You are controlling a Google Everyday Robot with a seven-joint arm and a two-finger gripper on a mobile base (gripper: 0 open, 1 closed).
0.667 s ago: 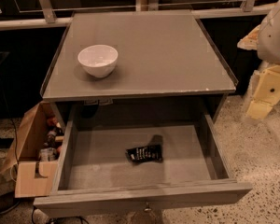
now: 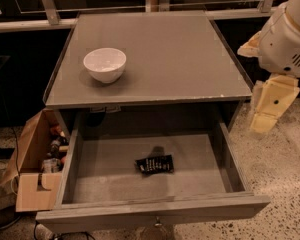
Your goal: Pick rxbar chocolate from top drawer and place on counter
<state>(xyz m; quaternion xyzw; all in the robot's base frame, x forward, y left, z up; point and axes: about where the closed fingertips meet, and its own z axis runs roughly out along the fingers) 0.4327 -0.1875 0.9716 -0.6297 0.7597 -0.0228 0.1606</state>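
One rxbar chocolate [image 2: 154,164] in the top drawer [image 2: 115,181].
One bowl [image 2: 104,64] on the counter [image 2: 180,59]; our hand [image 2: 270,106] hangs right, open.

A white bowl [image 2: 104,64] stood upright, left of centre on the counter [image 2: 190,59]. An open cardboard box [image 2: 30,184] holding small items [image 2: 54,148] sat on the speckled floor [image 2: 285,184] at left. The gripper [image 2: 266,120] hung over that floor at right.

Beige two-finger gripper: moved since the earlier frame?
Yes. The gripper, right of the grey wooden drawer, shifted left toward the right edge of the flat grey counter.
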